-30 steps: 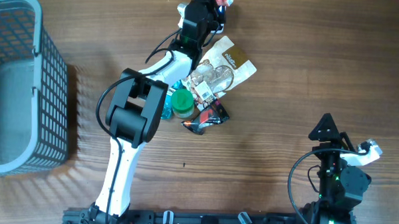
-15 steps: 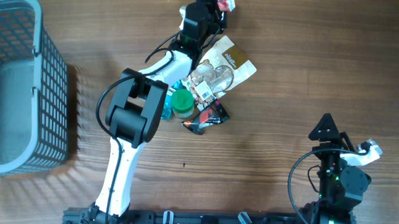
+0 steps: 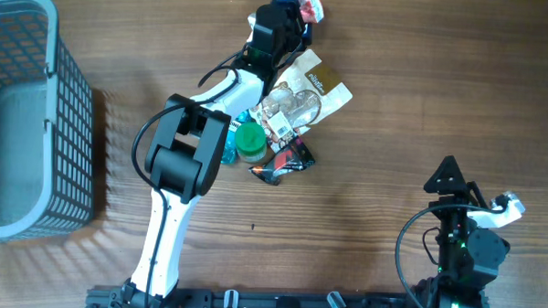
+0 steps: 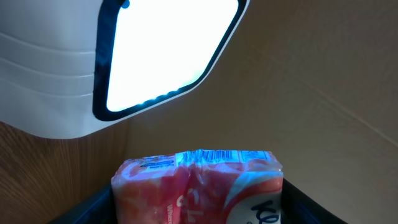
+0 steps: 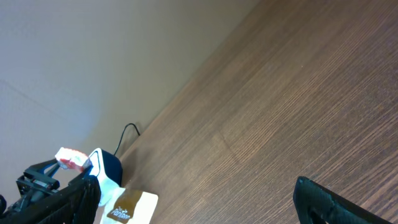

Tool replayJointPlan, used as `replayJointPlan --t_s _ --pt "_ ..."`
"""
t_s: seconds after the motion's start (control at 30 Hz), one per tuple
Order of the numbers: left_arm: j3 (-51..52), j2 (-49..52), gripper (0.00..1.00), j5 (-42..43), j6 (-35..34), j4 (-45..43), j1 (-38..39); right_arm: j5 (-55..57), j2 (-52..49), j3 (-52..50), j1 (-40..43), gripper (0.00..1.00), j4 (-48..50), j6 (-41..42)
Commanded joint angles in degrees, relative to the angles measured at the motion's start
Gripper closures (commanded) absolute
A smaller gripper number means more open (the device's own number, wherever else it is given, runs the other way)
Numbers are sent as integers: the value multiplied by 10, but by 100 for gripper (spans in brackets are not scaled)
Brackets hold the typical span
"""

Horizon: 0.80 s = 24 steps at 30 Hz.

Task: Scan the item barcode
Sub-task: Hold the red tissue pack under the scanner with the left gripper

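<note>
a brown wooden tabletop [image 5: 280, 93] is seen meeting a pale wall [image 5: 93, 50]; far off, a small red-and-white packet [image 5: 69, 158] is held by the left gripper [image 5: 66, 164], near a white-and-brown pouch [image 5: 130, 208].

Desk: brown wood [image 3: 422, 104], matt, its grain running left to right; it fills the overhead view.
Wall: plain pale grey-beige [image 5: 93, 56], rising from the desk's far edge.
Cable: a thin black loop [image 5: 126, 129] at the desk's far edge, against the wall.
Basket: grey plastic mesh [image 3: 74, 129], standing on the desk's left end and partly cut off by the frame.
Light: soft and even; the basket's grid shadow [image 3: 109, 166] lies on the desk just right of it.
</note>
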<state>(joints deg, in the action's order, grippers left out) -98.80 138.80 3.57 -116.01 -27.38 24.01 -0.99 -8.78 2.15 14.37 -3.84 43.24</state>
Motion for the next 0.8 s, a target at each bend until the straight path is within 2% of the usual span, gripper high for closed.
replayJointPlan --t_s 0.0,0.77 --pt "-12 9 35 10 -90 -2 4 10 0 0 2 0 2 -10" --pt "-12 9 35 19 -90 15 -17 10 0 0 2 0 2 -10"
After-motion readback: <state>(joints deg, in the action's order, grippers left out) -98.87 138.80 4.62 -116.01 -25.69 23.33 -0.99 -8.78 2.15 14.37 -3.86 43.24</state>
